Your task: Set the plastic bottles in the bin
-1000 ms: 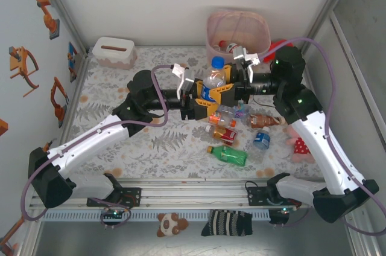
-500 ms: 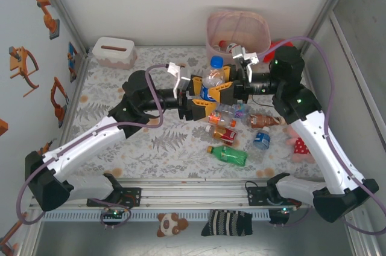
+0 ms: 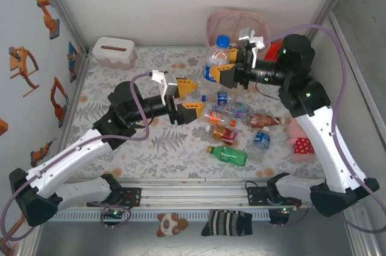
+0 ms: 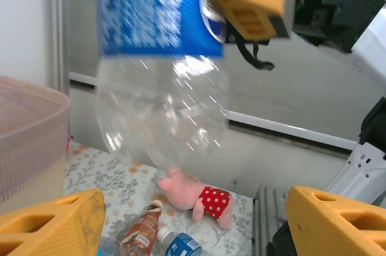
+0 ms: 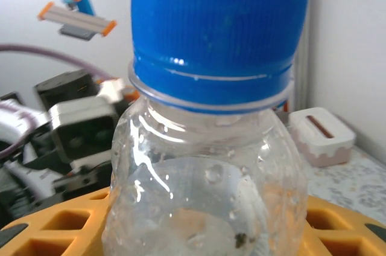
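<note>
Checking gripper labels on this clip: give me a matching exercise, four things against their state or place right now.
Things:
1. left gripper
2. right gripper
3. green bottle
4. tissue box

States:
A. lying on its side
B. shut on the blue-capped bottle
C. upright at the far left
D. open, holding nothing

Pairs: 1-D, 2-B, 3-A, 4-C
</note>
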